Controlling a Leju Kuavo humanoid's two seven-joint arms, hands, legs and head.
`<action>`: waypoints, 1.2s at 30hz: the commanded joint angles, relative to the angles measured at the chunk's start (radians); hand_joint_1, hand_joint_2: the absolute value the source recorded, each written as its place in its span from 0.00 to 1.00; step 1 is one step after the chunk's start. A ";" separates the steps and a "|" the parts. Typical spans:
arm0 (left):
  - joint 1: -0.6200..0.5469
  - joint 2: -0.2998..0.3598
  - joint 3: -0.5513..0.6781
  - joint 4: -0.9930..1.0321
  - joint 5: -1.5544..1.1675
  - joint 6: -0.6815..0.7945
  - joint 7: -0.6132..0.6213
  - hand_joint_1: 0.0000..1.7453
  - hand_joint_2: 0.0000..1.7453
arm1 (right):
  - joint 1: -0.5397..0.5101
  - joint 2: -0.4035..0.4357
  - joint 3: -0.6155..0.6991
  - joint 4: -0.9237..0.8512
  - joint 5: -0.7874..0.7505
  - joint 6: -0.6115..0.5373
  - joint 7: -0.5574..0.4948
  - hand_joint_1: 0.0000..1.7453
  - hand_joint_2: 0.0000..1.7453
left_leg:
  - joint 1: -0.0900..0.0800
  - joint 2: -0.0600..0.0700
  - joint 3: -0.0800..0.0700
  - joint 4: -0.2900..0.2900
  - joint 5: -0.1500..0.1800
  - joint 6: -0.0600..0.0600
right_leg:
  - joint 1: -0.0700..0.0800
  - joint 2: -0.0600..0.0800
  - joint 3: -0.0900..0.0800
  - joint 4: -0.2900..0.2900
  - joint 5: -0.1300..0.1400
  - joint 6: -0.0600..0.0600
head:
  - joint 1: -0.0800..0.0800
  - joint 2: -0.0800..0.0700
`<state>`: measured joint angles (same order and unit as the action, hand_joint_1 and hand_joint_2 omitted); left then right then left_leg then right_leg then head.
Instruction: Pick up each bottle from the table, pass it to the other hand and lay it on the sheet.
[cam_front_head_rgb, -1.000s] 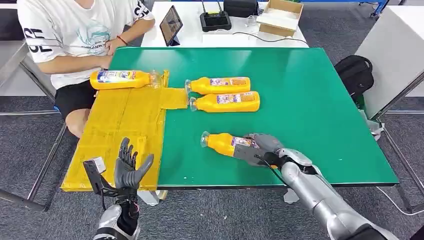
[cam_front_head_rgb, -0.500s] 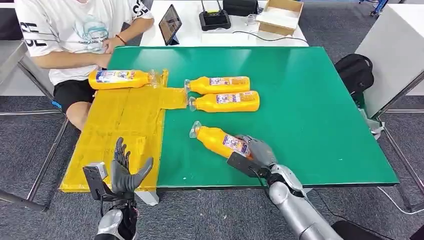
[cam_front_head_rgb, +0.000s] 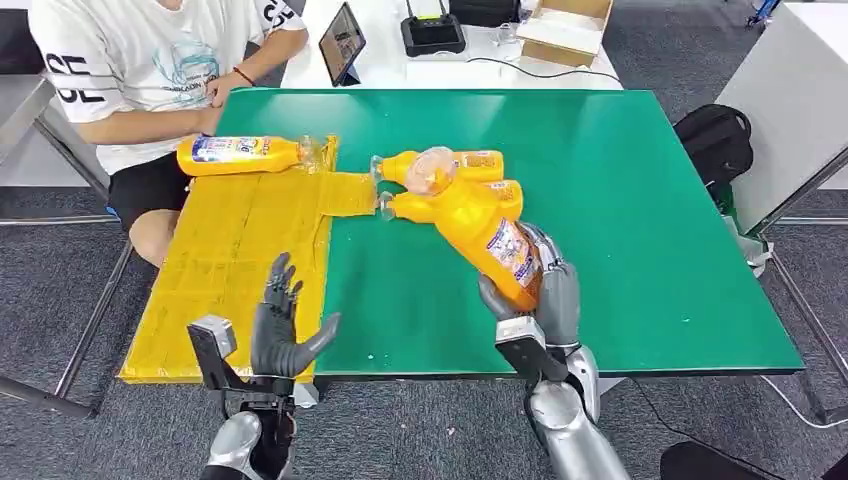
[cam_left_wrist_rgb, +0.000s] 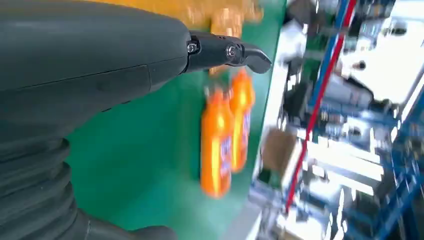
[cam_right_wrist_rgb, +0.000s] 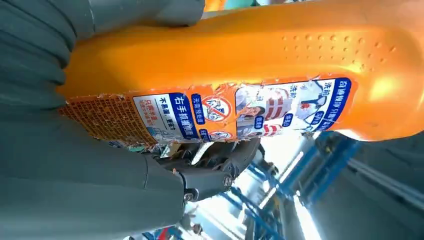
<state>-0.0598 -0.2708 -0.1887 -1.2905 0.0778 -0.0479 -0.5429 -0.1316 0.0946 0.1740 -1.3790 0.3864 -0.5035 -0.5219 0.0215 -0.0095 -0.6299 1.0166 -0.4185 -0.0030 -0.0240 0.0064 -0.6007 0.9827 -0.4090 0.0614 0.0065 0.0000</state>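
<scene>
My right hand (cam_front_head_rgb: 545, 295) grips an orange bottle (cam_front_head_rgb: 480, 225) by its base and holds it lifted above the green table (cam_front_head_rgb: 640, 180), its clear cap tilted up and towards the left. The right wrist view shows that bottle (cam_right_wrist_rgb: 250, 95) close up with its blue and white label. My left hand (cam_front_head_rgb: 285, 330) is open, fingers spread, at the near edge of the yellow sheet (cam_front_head_rgb: 240, 250). One bottle (cam_front_head_rgb: 240, 153) lies at the sheet's far end. Two bottles (cam_front_head_rgb: 480, 165) lie side by side on the table behind the lifted one, also seen as bottles (cam_left_wrist_rgb: 225, 130) in the left wrist view.
A person in a white shirt (cam_front_head_rgb: 150, 60) sits at the table's far left corner. A white table behind holds a tablet (cam_front_head_rgb: 342, 42), a black device (cam_front_head_rgb: 432, 35) and a cardboard box (cam_front_head_rgb: 568, 28). A black bag (cam_front_head_rgb: 715, 145) lies on the floor to the right.
My right hand has raised the bottle off the table and swung it upright, towards the middle. My left hand has risen a little and moved slightly right.
</scene>
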 joint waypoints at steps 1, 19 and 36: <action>-0.014 0.060 -0.174 -0.070 0.126 -0.153 0.070 0.00 1.00 | 0.066 0.075 0.007 0.028 -0.016 0.029 -0.141 1.00 1.00 | 0.000 0.000 0.002 -0.001 -0.001 0.000 | 0.001 -0.001 0.002 0.000 -0.001 -0.002 | 0.000 0.000; -0.038 0.064 -0.241 -0.042 0.147 -0.215 0.079 0.00 1.00 | -0.012 0.116 0.210 0.255 0.040 0.078 -0.150 1.00 1.00 | 0.000 0.002 0.003 -0.001 -0.001 0.001 | 0.001 0.001 0.003 -0.001 -0.001 -0.003 | 0.000 0.000; -0.044 0.057 -0.263 -0.017 0.139 -0.229 0.083 0.00 1.00 | -0.052 0.157 0.288 0.371 0.028 0.121 -0.136 1.00 1.00 | 0.000 0.001 0.002 -0.001 -0.001 0.001 | 0.001 0.000 0.002 -0.001 -0.001 -0.002 | 0.000 0.000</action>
<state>-0.0614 -0.2445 -0.4093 -1.3668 0.2220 -0.2720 -0.4673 -0.1378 0.2514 0.4147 -1.1204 0.4131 -0.3883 -0.6561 0.0217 -0.0091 -0.6314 1.0164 -0.4184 -0.0032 -0.0239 0.0064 -0.6026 0.9830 -0.4092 0.0612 0.0061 0.0000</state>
